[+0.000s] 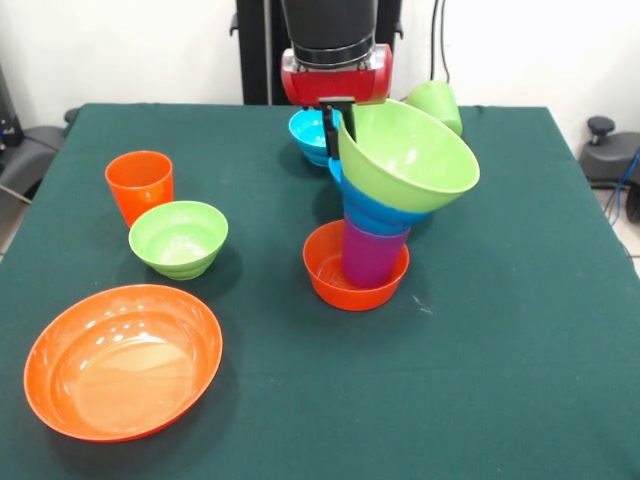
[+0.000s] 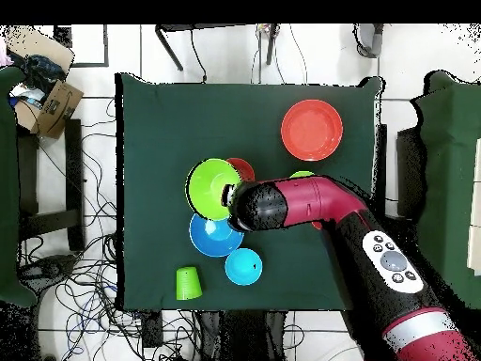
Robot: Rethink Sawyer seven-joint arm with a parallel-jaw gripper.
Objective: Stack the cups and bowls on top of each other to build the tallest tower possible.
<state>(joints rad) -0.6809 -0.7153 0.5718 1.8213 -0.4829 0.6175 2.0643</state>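
Green counter with the arm reaching in over the middle. The tower stands mid-counter: small orange bowl at the base, purple cup upright inside it, a blue bowl on the cup, and a large lime green bowl on top, tilted steeply so its opening faces the front and side. The hand is at the rim of that tilted green bowl on the robot's side, one dark finger running down against the rim; hand closed on the large lime green bowl, as far as visible. Behind the tower: a light blue bowl and a lime green cup lying tipped. Off to the side: orange cup upright, small lime green bowl just beside it, large orange bowl nearer the front edge.
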